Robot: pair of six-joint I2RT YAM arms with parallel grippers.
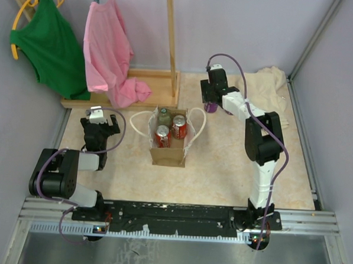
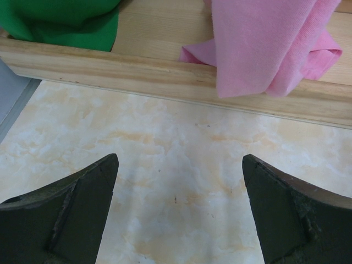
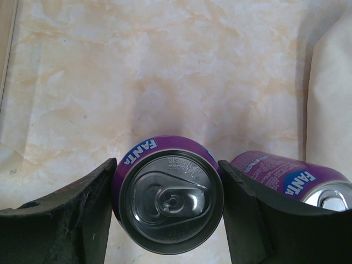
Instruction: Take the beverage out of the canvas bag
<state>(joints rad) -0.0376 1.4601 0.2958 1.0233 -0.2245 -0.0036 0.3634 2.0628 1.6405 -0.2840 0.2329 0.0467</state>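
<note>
The tan canvas bag (image 1: 168, 154) with two white loop handles (image 1: 199, 125) stands open mid-table. Two red cans (image 1: 162, 136) and a green-topped drink (image 1: 164, 115) stand inside it. My right gripper (image 1: 211, 104) is beyond the bag and slightly to its right. In the right wrist view it (image 3: 166, 164) is shut on an upright purple Fanta can (image 3: 170, 206), one finger on each side. A second purple Fanta can (image 3: 286, 176) is just to its right. My left gripper (image 1: 100, 119) is open and empty left of the bag, over bare table (image 2: 179, 159).
A wooden clothes rack base (image 1: 125, 100) runs along the back left (image 2: 137, 71), with a pink shirt (image 1: 109, 51) and a green shirt (image 1: 51, 42) hanging over it. A cream cloth (image 1: 274, 84) lies in the back right corner, close to the right gripper (image 3: 330, 82).
</note>
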